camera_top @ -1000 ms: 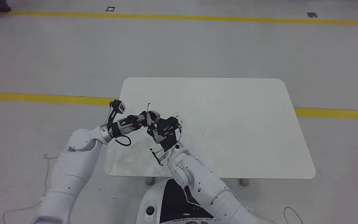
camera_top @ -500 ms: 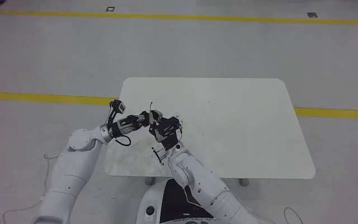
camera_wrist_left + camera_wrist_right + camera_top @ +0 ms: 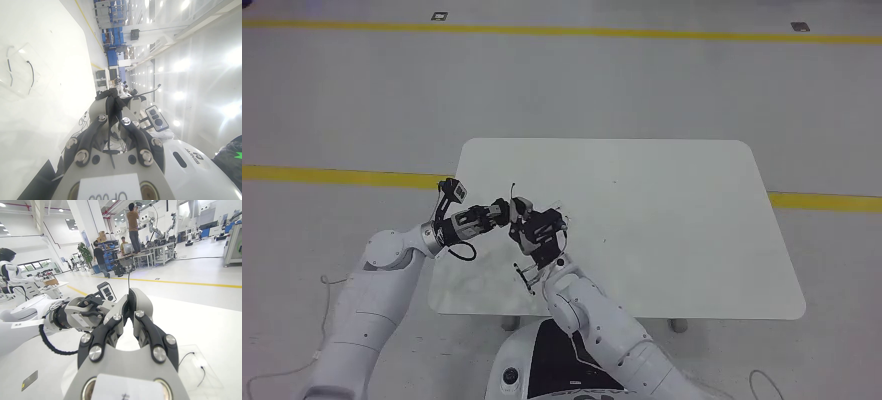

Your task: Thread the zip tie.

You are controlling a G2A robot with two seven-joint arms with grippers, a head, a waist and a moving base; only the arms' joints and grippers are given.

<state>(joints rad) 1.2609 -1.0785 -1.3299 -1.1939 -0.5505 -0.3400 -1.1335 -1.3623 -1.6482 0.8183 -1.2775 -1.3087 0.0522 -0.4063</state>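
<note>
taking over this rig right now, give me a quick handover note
Grippers: the left gripper is shut on the zip tie, with the strap running back between its fingers. The right gripper is shut on what looks like the same tie, one thin end poking up past it.
Where: the two meet tip to tip above the left part of the table. The spare ties lie on a clear sheet on the table.
Done: tie lifted and held by both.
Left: I cannot tell if the end is through the head; check, then thread.
</note>
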